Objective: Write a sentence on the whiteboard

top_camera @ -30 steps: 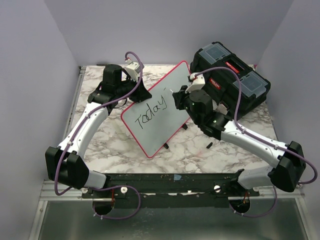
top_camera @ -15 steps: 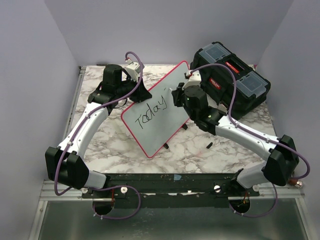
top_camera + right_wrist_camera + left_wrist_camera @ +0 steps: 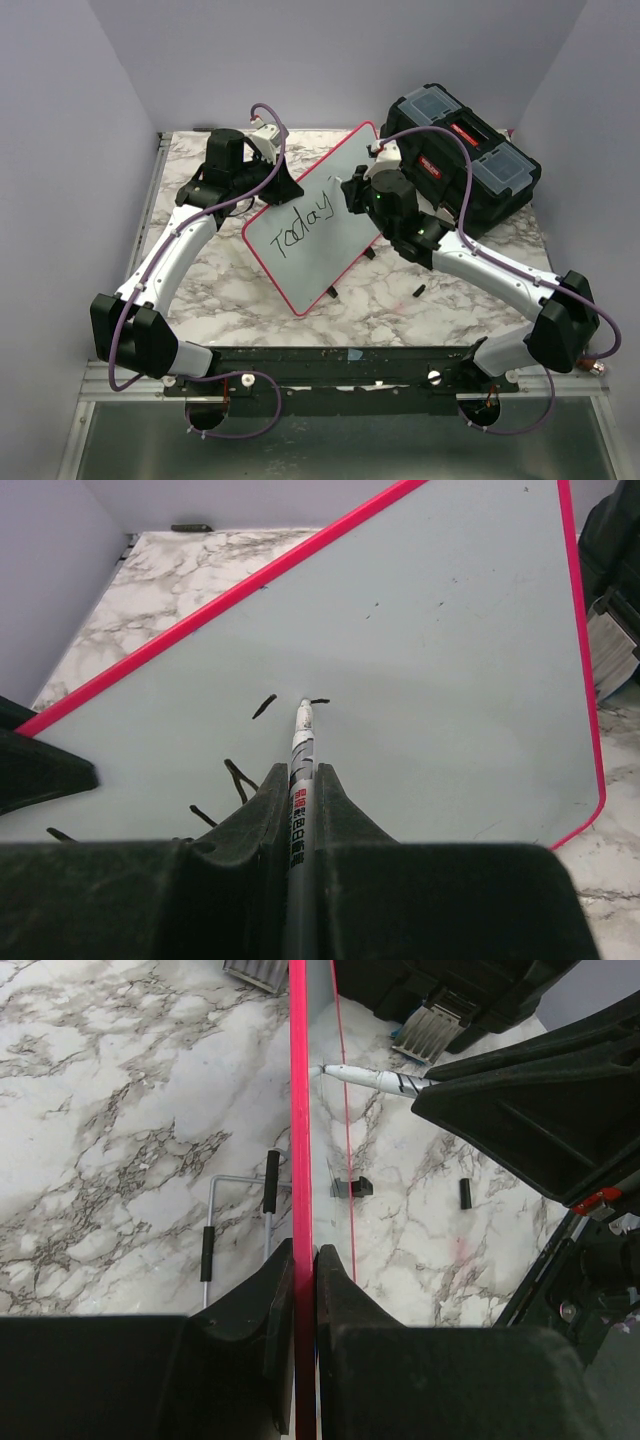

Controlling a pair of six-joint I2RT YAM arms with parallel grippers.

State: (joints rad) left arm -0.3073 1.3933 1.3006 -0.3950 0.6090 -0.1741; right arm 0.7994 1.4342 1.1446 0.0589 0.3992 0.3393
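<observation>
Now, at the whiteboard's left edge, the left claw (image 3: 303,1255) is clenched on the red rim, one finger on each face. The whiteboard (image 3: 335,255) stands tilted near the middle of the marble table (image 3: 225,290). It is propped on a wire stand (image 3: 240,1210) behind it.

On its face the lettering (image 3: 302,224) reads "Today" with a small mark after it; no second line is written yet. Just right of that last mark is the tip of the marker (image 3: 301,735). From the wrist view it looks to be on the surface or a hair off it, and I cannot say which. The right claw (image 3: 300,780) is clamped round the marker's barrel, coming at the board from its right side. Behind the board's right corner sits a black toolbox (image 3: 475,165), close to it but apart.

The board looks thin, stiff and light, with a slick face, so pen pressure would likely push it back or skid it on the stand. The rim is the sensible place to hold it: it gives a firm edge and leaves the writing face free. A pinch on the face itself would probably slip and smear the ink. The marker is slim and smooth, best held low on the barrel so the tip does not wander.
</observation>
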